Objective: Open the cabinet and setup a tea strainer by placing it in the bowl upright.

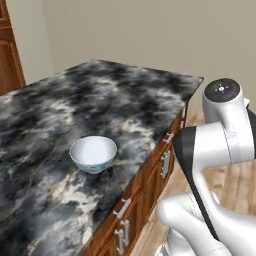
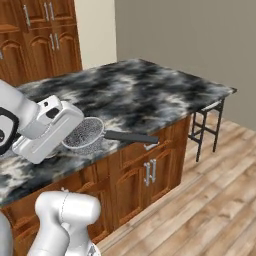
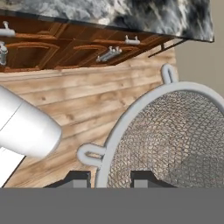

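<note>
jaws clamped on my tea strainer's rim, i carry it benchward; next, lower it upright into the bowl.

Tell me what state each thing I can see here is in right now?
Tea strainer: held at its rim, lifted, handle sticking out sideways.
End effector: shut on the strainer's rim.
Bowl: upright on the counter, empty.
Low cabinet doors: closed.
Tall cabinet doors: the ones in view look closed.
</note>
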